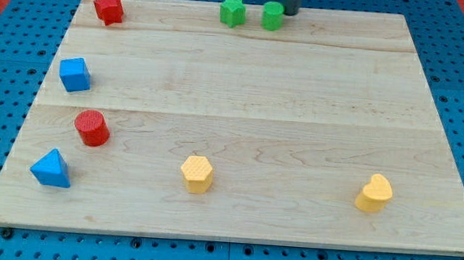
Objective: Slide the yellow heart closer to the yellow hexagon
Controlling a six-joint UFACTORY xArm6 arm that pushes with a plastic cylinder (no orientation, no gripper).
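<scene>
The yellow heart [374, 193] lies near the view's bottom right of the wooden board [243, 90]. The yellow hexagon [197, 174] lies at the bottom centre, well to the heart's left. My tip [291, 12] is at the view's top edge, just right of the green cylinder [273, 16], far from both yellow blocks. The rod runs up out of the frame.
A green star [233, 11] sits left of the green cylinder. A red star-like block [108, 9] is at the top left. A blue cube [74, 75], a red cylinder [92, 128] and a blue triangle [51, 169] line the left side.
</scene>
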